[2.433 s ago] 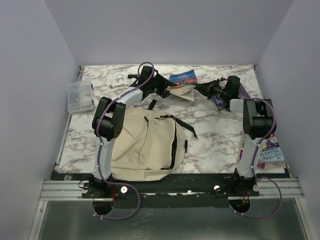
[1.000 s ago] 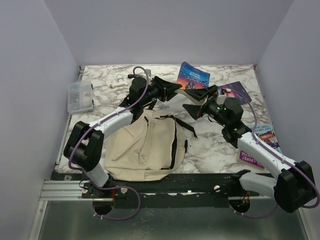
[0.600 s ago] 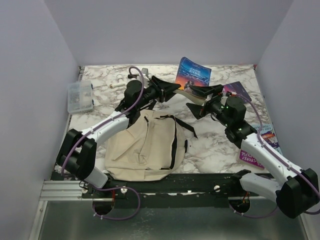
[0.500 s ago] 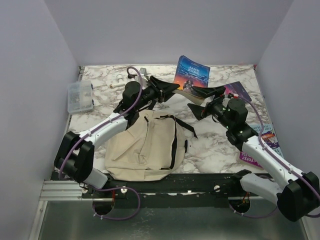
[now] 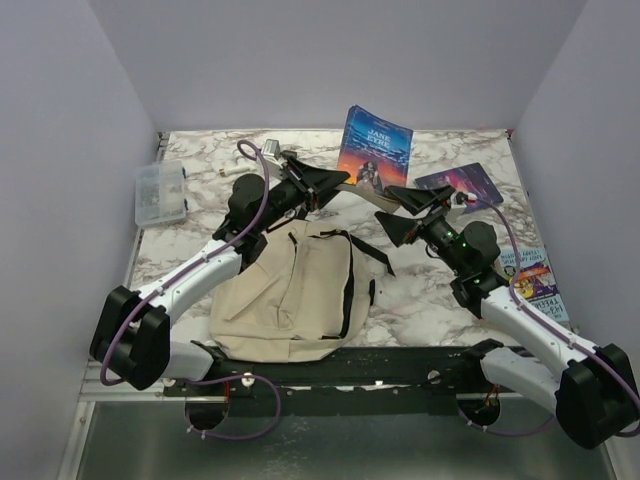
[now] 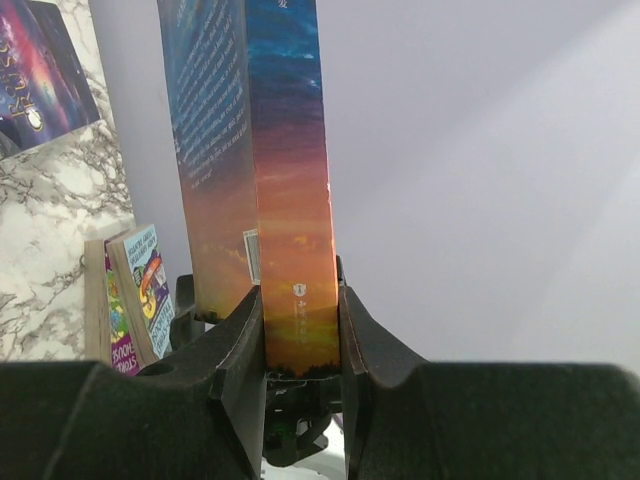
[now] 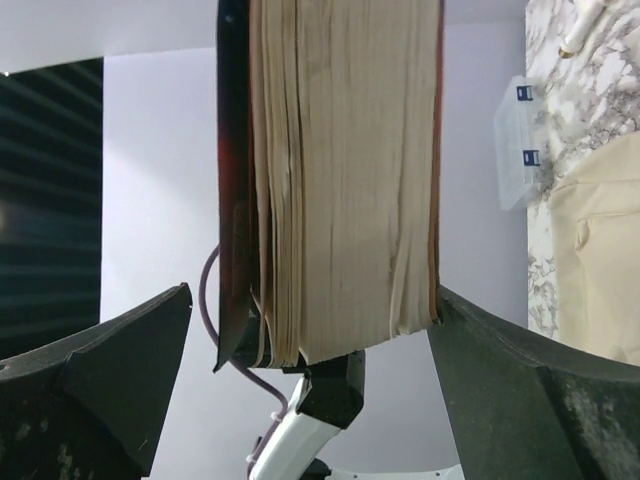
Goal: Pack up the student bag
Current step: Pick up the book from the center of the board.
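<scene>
**One bag flat, one book held upright over the far half of the table**

There is one student bag [image 5: 285, 295], one clear plastic box [image 5: 160, 193], and at least four books. One is a blue-covered book [image 5: 375, 150] held upright, one is a purple book [image 5: 462, 186] flat on the marble, and two covers show in a small stack [image 5: 535, 278] at the right edge. A few small white bits [image 5: 240, 156] lie near the back-left corner.

The left gripper [image 6: 297, 325] is clamped narrowly on the lower end of the upright book's spine. The right gripper [image 7: 312, 295] stands at its widest, with one jaw on each side of the book's page edge. I cannot tell whether either jaw touches it.

The bag's near end reaches the near edge of the table [image 5: 430, 290], between the two arms. The box sits close to the left edge. Bare marble lies between the bag and the right arm.

The bag lies flat with its front pocket up. Its long axis runs near to far, and the strap end points toward the back wall, tilted slightly right.
</scene>
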